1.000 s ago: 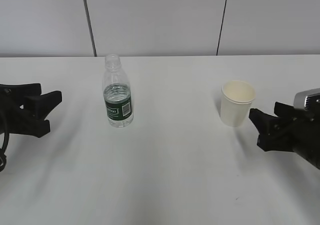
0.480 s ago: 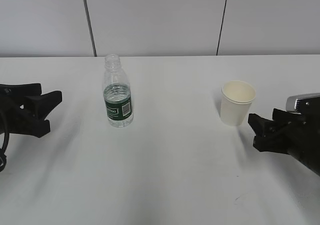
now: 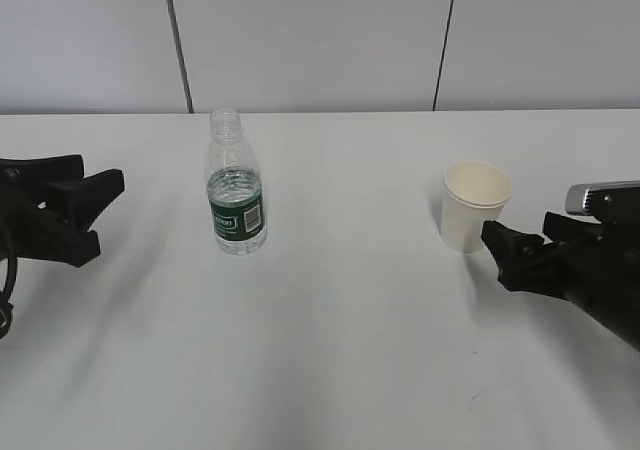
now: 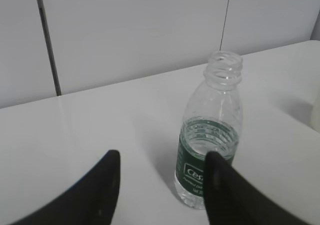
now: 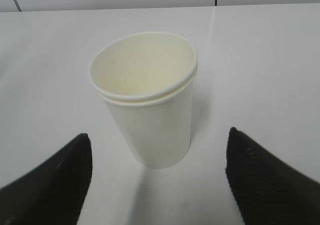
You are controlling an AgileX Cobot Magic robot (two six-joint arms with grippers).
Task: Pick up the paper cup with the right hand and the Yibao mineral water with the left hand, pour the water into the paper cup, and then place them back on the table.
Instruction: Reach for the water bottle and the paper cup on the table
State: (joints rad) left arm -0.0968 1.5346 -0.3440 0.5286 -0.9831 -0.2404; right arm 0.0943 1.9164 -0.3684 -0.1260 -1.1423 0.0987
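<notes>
The Yibao mineral water bottle (image 3: 236, 195) stands upright and uncapped on the white table (image 3: 340, 330), left of centre. It shows in the left wrist view (image 4: 210, 140) ahead and right of my open left gripper (image 4: 162, 157). In the exterior view the left gripper (image 3: 100, 205) is well left of the bottle. The paper cup (image 3: 474, 206) stands upright and empty on the right. My right gripper (image 3: 505, 245) is open just right of it and in front of it. In the right wrist view the cup (image 5: 147, 100) stands ahead between the open fingers of the right gripper (image 5: 157, 150), untouched.
A grey panelled wall (image 3: 320, 40) runs behind the table's far edge. Bare white tabletop lies between the bottle and the cup and in front of both.
My right gripper has moved left and forward toward the paper cup. My left gripper has shifted only slightly. Bottle and cup have not moved.
</notes>
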